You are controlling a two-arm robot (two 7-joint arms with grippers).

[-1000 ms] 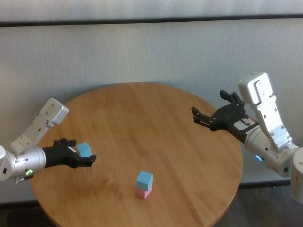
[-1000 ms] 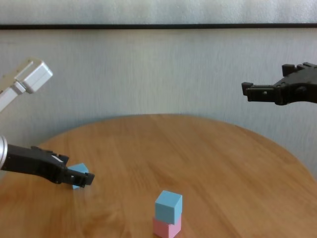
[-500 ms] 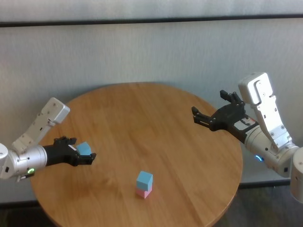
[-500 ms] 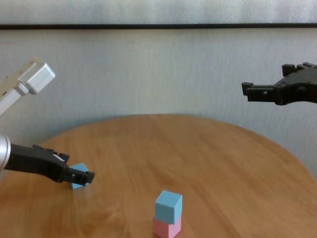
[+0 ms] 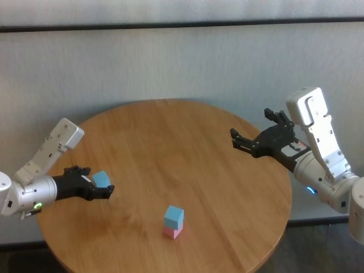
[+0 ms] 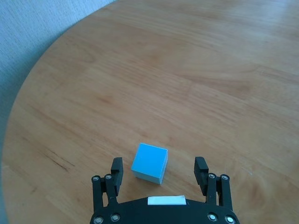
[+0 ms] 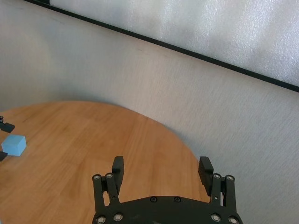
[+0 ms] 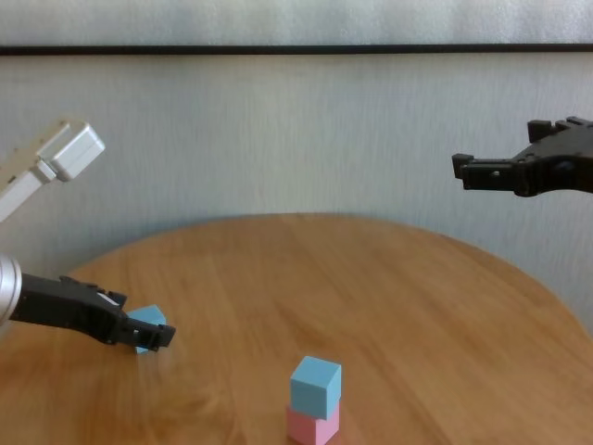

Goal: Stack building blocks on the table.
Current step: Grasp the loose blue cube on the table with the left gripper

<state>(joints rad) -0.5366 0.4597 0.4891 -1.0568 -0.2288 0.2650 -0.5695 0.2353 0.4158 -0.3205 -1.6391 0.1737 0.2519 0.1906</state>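
A light blue cube stands on a pink cube near the front of the round wooden table; the stack also shows in the chest view. A second light blue cube rests on the table at the left. My left gripper is open, its fingers on either side of this cube without touching it; it shows low over the table in the head view. My right gripper is open and empty, held high over the table's right side.
A pale wall with a dark horizontal strip stands close behind the table. The table's left edge lies near my left gripper. Bare wood spans the middle and back of the table.
My left gripper has drawn slightly back toward the left, staying open around the loose blue cube. The right arm and the stack have not moved.
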